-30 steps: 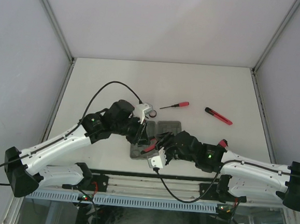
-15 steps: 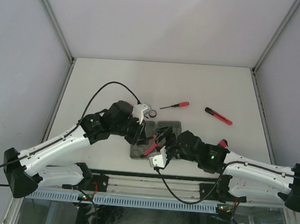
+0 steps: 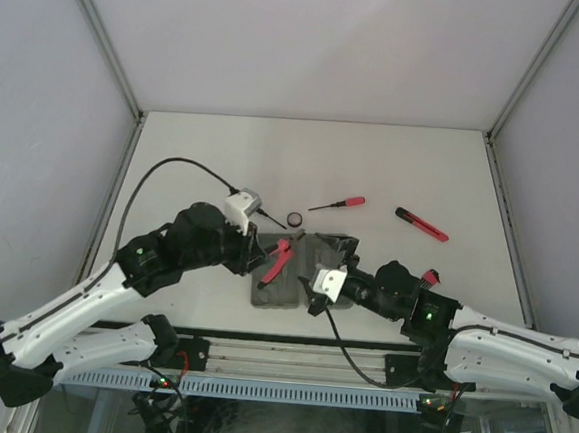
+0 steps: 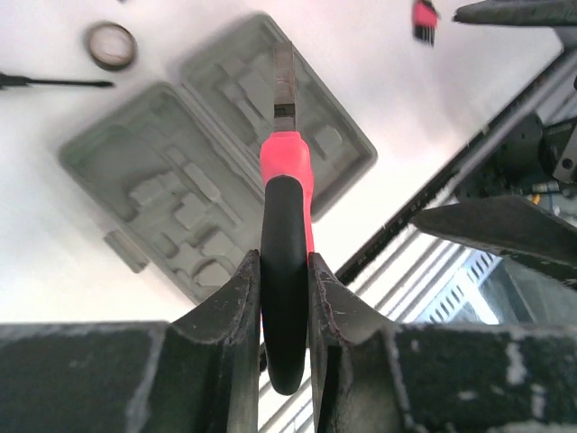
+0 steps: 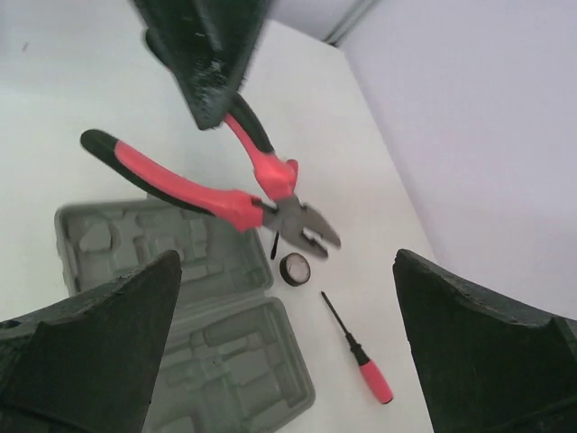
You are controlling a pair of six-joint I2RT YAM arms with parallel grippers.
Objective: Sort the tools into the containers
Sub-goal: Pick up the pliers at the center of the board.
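Here we judge the step to be carrying the pliers (image 4: 287, 171) to the left, away from the case (image 4: 162, 207), which lies opened flat on the tabletop (image 3: 224, 151) with its moulded recesses facing up. The left tool (image 4: 284, 280) is clenched on one black-and-red handle, and the pliers hang in the air over the case, touching nothing below, with the nose pointing away from the wrist across the hinge line. From the right wrist the two handles look spread apart. The right tool (image 5: 288, 343) is released, its fingers wide and empty, hovering near the case's near edge. The ring (image 5: 293, 269) and a screwdriver (image 5: 361, 361) lie on the tabletop just beyond the case, apart from both tools.
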